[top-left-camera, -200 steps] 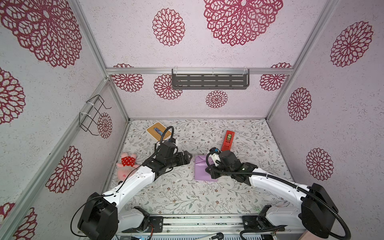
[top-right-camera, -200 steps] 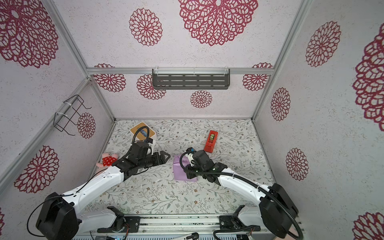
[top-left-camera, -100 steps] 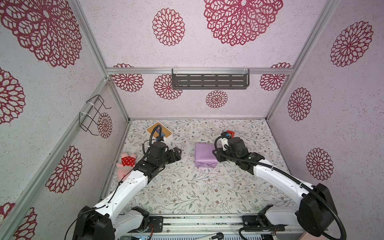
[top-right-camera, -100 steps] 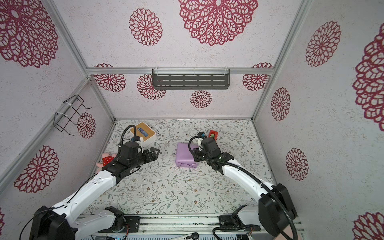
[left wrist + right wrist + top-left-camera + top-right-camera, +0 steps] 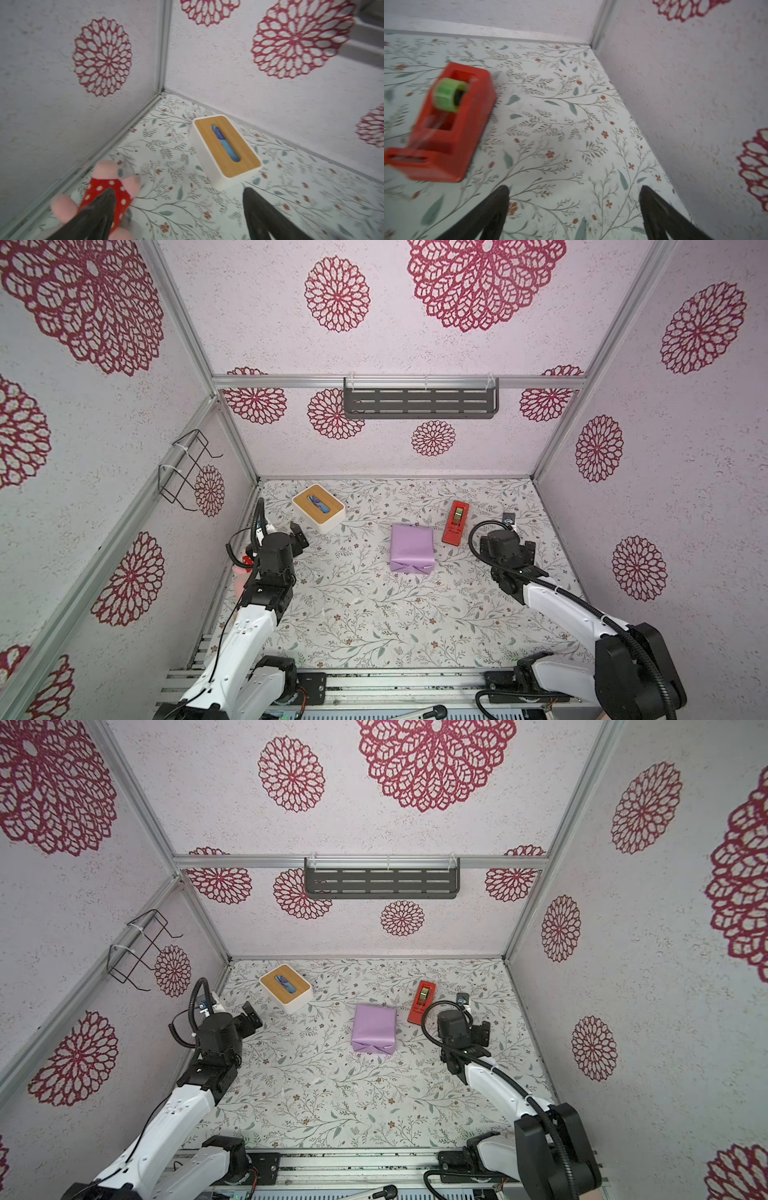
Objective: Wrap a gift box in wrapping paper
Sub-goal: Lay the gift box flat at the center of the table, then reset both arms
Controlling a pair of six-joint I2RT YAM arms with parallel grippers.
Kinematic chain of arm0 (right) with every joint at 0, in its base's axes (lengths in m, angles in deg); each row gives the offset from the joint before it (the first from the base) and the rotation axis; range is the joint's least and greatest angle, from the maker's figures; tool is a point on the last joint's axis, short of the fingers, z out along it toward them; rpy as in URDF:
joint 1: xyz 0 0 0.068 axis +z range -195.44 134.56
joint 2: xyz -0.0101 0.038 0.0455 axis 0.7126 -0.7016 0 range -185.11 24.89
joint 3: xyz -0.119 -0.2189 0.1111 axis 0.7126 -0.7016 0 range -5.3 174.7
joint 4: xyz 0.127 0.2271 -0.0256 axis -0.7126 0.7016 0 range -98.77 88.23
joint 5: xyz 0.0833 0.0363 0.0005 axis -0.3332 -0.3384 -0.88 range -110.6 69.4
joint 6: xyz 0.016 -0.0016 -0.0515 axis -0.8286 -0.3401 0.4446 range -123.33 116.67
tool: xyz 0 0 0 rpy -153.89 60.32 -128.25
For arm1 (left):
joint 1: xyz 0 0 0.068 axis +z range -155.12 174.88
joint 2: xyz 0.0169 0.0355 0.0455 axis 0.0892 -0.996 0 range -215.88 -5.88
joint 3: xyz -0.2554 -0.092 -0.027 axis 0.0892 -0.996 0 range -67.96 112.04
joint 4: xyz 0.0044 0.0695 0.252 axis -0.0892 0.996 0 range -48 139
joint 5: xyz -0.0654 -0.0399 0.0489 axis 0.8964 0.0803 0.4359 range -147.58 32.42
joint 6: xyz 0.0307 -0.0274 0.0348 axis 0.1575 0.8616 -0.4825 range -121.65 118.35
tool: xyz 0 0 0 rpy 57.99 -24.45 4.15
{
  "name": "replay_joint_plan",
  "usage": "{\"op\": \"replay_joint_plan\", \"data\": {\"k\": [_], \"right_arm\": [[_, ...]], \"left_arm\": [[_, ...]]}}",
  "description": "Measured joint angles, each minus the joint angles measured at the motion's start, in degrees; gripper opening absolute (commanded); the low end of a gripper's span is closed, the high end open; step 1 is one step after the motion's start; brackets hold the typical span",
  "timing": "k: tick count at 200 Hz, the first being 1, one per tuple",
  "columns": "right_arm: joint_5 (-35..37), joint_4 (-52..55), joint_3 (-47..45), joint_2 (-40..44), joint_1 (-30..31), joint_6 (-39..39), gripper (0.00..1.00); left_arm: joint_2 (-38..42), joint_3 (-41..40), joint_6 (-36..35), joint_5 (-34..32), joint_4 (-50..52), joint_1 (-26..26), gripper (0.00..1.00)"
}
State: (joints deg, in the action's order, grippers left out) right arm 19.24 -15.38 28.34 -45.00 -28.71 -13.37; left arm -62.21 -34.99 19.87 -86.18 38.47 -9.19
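The wrapping paper [image 5: 411,549] [image 5: 374,1029], lilac side out, is folded closed around a nearly cubic shape that stands alone in the middle of the floral table. The gift box itself is hidden under it. My left gripper [image 5: 298,534] [image 5: 250,1013] hovers well to the left of the parcel, near the tissue box. In the left wrist view it [image 5: 179,190] is open with only table between the fingers. My right gripper [image 5: 527,549] [image 5: 482,1030] hangs to the right of the parcel, beside the tape dispenser. It [image 5: 574,187] is open and holds nothing.
A white tissue box with a wooden top [image 5: 318,508] [image 5: 224,147] stands at the back left. A red tape dispenser [image 5: 456,522] [image 5: 446,128] lies just right of the parcel. A pink plush toy in a red dotted dress [image 5: 108,193] lies by the left wall.
Both arms have drawn back from the wrapped parcel, the left to the left and the right to the right. The right gripper has gone from shut to open. The parcel has moved toward the back of the table.
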Motion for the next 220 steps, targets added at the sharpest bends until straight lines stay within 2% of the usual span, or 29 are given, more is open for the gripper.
{"op": "replay_joint_plan", "data": {"k": [19,51,86,122,169,220], "right_arm": [[-1.4,-8.41,-5.57,-0.39,-5.09,0.42,0.99],[-6.4,-27.74,-14.64,-6.82,-9.49,3.52,0.99],[-14.38,-40.63,-15.56,-14.25,-12.87,5.55,0.99],[-20.9,-53.7,-18.82,-16.87,-15.74,5.81,0.99],[-23.63,-59.34,-20.83,-18.27,-15.78,6.12,0.99],[-23.82,-60.02,-20.68,-18.27,-15.41,6.6,0.99]], "left_arm": [[-5.84,-2.78,-3.98,1.77,-6.49,4.04,0.97],[-18.03,-7.15,-9.49,8.17,-17.46,6.32,0.97],[-25.7,-6.91,-12.31,16.0,-26.38,9.77,0.97],[-32.17,-7.67,-12.55,21.75,-37.86,12.55,0.97],[-32.39,-8.22,-12.55,24.09,-42.47,12.66,0.97],[-32.39,-8.22,-12.55,24.28,-43.98,12.66,0.97]]}}
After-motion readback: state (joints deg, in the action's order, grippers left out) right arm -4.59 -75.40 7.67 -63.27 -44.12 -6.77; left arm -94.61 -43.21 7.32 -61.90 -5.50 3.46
